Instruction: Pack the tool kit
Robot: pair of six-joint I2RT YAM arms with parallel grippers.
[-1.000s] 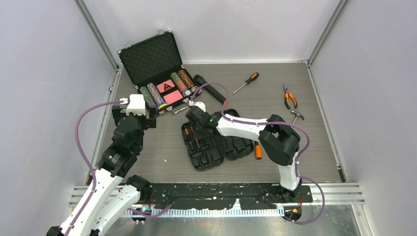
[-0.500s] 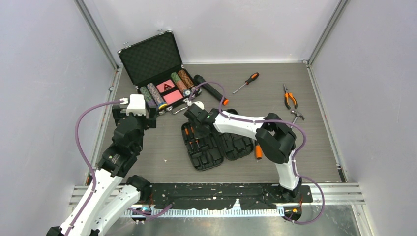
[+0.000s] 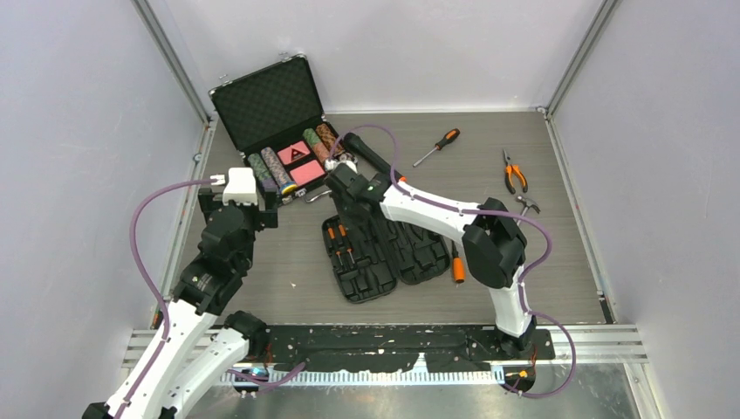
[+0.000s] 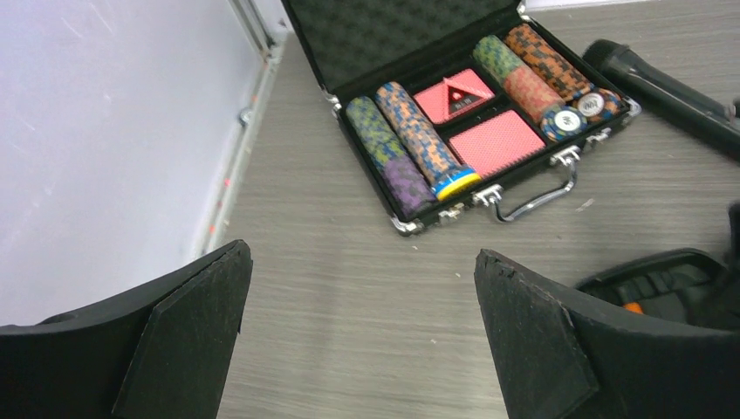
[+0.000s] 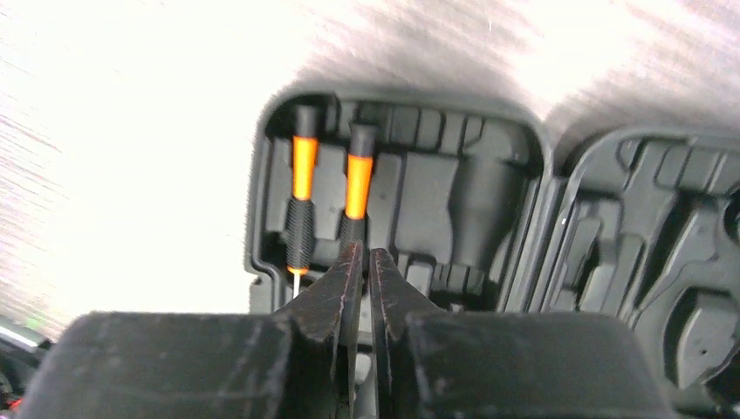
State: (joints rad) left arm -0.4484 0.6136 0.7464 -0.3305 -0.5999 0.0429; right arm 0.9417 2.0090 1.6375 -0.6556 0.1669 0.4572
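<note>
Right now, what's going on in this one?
The right gripper hangs shut over the open tool case, apparently holding nothing; two small screwdrivers sit in slots in one half. The left gripper is open near the poker chip case, empty. A larger screwdriver, pliers and a hammer lie loose on the table.

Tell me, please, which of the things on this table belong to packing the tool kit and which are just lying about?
Belong: open tool case; two small screwdrivers seated in it; loose screwdriver; pliers; hammer; orange-handled tool beside the case.
Lying about: poker chip case; black flashlight.
</note>
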